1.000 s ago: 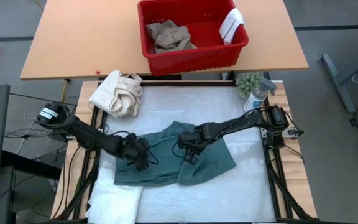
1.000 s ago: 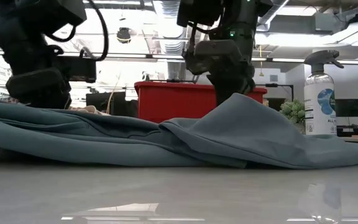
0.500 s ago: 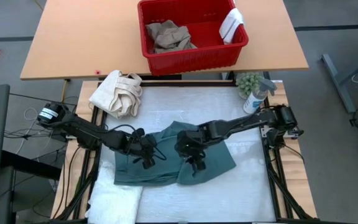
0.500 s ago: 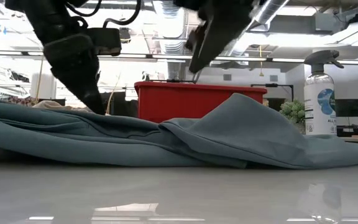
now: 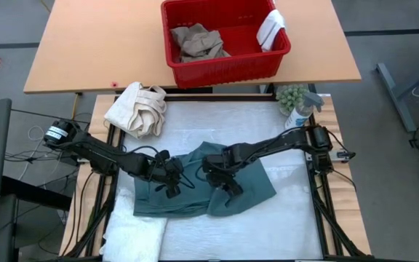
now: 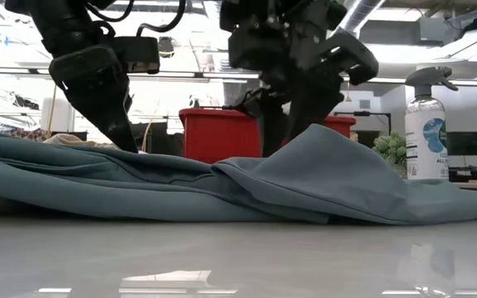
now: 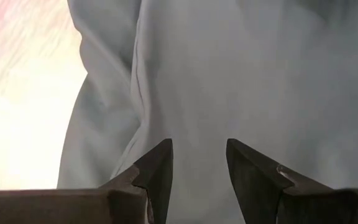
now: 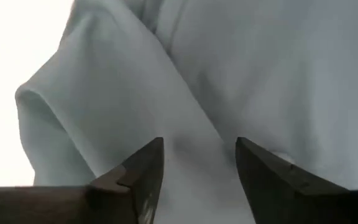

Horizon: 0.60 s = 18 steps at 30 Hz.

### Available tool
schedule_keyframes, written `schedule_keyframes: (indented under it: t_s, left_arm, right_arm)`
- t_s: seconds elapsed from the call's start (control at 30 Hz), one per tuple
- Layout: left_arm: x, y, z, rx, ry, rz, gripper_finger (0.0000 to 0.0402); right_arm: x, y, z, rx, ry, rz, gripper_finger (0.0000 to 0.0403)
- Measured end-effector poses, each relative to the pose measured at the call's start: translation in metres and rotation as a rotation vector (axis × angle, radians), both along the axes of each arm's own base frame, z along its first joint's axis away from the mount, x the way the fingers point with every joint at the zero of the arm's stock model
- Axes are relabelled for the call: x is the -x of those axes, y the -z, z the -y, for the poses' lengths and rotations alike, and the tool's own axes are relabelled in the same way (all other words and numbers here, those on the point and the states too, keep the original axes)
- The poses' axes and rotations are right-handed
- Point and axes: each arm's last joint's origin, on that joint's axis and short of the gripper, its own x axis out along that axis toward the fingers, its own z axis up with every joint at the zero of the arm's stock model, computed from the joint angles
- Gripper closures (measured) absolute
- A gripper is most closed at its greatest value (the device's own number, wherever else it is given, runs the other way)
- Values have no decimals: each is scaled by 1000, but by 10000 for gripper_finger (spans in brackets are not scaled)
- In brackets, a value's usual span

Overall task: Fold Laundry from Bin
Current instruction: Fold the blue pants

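One teal garment (image 5: 195,193) lies rumpled across the middle of the white work table (image 5: 297,218), a ridge of it folded up toward the right. Two dark arms work over it. The left gripper (image 5: 173,186) hovers above the cloth's left half; its fingers (image 7: 157,171) stand parted with fabric beneath the gap, and none of it is pinched. The right gripper (image 5: 231,187) sits at the ridge near the centre, its fingers (image 8: 143,174) apart and nothing clamped between them.

One white textured towel (image 5: 133,239) pokes out from under the garment at the near left corner. One cream canvas bundle (image 5: 137,109) rests at the table's far left corner. One spray bottle (image 6: 426,124) stands at the far right corner, with a small green plant (image 5: 291,95) just beside it.

Beyond, on a separate wooden table (image 5: 86,44), sits one red bin (image 5: 224,69). Inside are two items: tan trousers (image 5: 198,41) crumpled at the left, and a small white cloth (image 5: 271,28) draped over the right rim.

Behind, the room shows ceiling pipes and shelving.
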Motion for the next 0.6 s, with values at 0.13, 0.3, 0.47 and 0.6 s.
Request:
schedule_keyframes:
  t_s: [0.13, 0.3, 0.47, 0.6]
  left_arm:
    - [0, 0, 0, 3, -7, 2, 260]
    - [0, 0, 0, 3, -20, 6, 260]
    - [0, 0, -1, -5, -36, 14, 260]
    - [-4, -3, -1, 15, -67, 67, 260]
  right_arm:
    - [0, 6, 0, 20, -34, -19, 219]
    - [1, 12, -2, 54, -56, -42, 301]
    - [2, -2, -2, 64, 7, -11, 385]
    - [2, -36, 1, 105, 80, 79, 384]
